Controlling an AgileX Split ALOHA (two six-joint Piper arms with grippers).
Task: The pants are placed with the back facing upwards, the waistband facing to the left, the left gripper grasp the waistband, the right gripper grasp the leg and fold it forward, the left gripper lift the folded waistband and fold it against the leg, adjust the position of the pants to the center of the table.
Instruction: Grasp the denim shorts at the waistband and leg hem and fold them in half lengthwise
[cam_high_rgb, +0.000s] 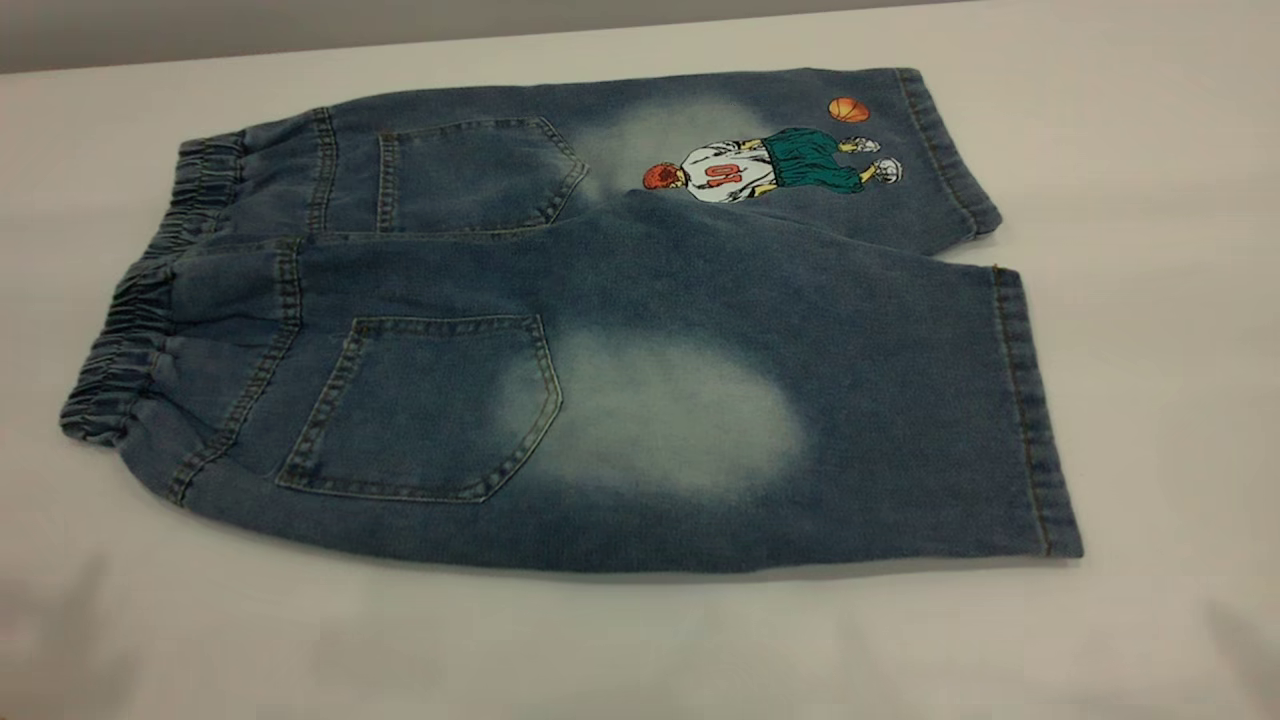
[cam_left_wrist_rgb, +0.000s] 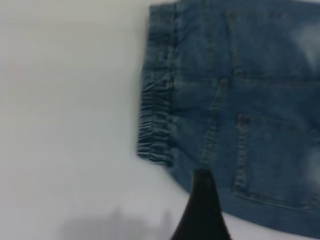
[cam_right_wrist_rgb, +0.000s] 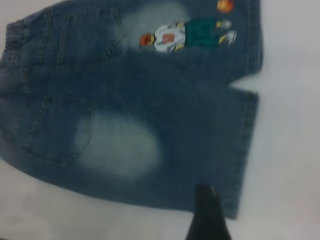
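Note:
The pants (cam_high_rgb: 600, 330) lie flat on the table (cam_high_rgb: 1150, 300), back up, with both stitched pockets showing. The elastic waistband (cam_high_rgb: 150, 300) points left in the exterior view. The leg (cam_high_rgb: 800, 430) with the pale oval patch is at the front, and the leg with the cartoon print (cam_high_rgb: 770, 165) lies behind it. Neither arm appears in the exterior view. A black tip of the left gripper (cam_left_wrist_rgb: 202, 200) hangs over the pants' near edge beside the waistband (cam_left_wrist_rgb: 155, 125). A black tip of the right gripper (cam_right_wrist_rgb: 206, 210) hangs over the hem corner of the leg (cam_right_wrist_rgb: 200, 150). Neither holds cloth.
Bare white tabletop (cam_high_rgb: 640, 650) surrounds the shorts on all sides, widest at the front and right. The table's far edge (cam_high_rgb: 300, 50) runs just behind the printed leg.

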